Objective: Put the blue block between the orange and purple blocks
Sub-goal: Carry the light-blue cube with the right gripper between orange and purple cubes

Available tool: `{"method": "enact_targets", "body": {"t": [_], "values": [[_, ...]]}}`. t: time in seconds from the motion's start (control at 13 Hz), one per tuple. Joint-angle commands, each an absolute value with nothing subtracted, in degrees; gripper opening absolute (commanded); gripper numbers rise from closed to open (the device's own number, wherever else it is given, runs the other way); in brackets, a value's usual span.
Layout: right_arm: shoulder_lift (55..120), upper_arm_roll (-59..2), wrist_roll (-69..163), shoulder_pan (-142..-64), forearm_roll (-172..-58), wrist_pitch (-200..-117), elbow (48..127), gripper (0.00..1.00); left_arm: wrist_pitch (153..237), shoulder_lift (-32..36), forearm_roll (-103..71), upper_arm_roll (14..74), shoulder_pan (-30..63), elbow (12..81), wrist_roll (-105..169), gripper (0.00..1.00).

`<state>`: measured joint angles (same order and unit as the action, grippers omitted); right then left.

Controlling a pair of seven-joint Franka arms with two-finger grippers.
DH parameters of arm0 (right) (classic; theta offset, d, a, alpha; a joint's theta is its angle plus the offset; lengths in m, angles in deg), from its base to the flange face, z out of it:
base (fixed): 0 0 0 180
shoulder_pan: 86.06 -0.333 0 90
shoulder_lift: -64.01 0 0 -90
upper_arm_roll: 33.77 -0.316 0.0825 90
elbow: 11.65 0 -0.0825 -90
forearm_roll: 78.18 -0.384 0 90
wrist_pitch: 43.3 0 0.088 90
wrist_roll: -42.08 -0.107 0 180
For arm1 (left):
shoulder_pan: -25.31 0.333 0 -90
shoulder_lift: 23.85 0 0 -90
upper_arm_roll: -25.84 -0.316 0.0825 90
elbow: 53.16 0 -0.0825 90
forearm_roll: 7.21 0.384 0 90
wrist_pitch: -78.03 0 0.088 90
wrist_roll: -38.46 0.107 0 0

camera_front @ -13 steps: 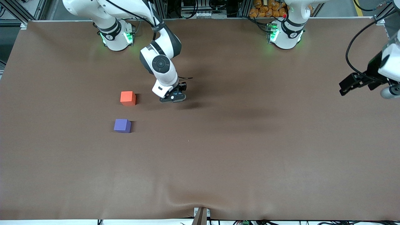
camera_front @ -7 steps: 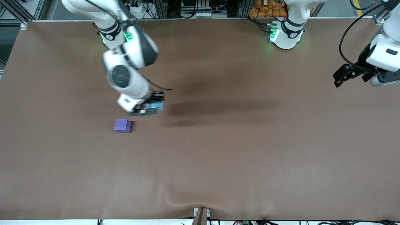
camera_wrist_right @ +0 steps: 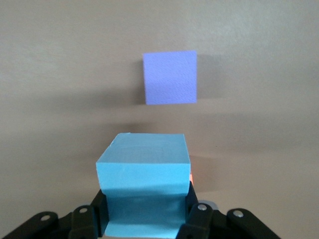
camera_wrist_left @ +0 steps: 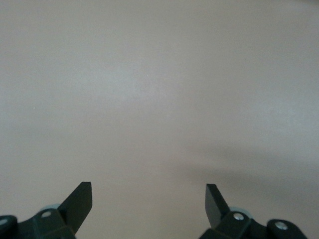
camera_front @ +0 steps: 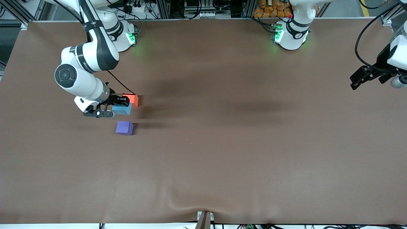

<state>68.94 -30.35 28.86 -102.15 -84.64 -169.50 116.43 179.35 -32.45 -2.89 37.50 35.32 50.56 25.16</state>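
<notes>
Robotics lab; aluminium framing (camera_front: 19,12); cables (camera_front: 203,14); brown-covered table (camera_front: 222,159)

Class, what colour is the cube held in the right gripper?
Light sky blue. The blue block, clamped in the right gripper, shows best in the right wrist view.

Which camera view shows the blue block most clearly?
The right wrist view: the blue block fills the foreground, held in the right tool, with the purple block ahead. The front view shows only part of it, under the tool, beside the orange block. The left wrist view shows none.
</notes>
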Motion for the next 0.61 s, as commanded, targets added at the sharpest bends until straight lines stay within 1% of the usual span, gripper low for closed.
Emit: {"method": "enact_targets", "body": {"t": [0.0,0.15,0.54], "values": [[68.0,-31.6,28.4,-99.7,-83.8,-175.6,121.5,0.25,180.2,-33.4,-4.6,37.9,35.9,51.2,26.3,1.00],[69.0,-31.6,28.4,-99.2,-83.8,-176.3,121.4,0.24,180.3,-33.0,-5.7,37.8,35.9,51.0,27.0,1.00],[72.6,-31.7,28.5,-99.5,-83.8,-178.5,120.7,0.24,180.3,-27.8,-5.7,37.8,35.9,44.9,31.3,1.00]]}}
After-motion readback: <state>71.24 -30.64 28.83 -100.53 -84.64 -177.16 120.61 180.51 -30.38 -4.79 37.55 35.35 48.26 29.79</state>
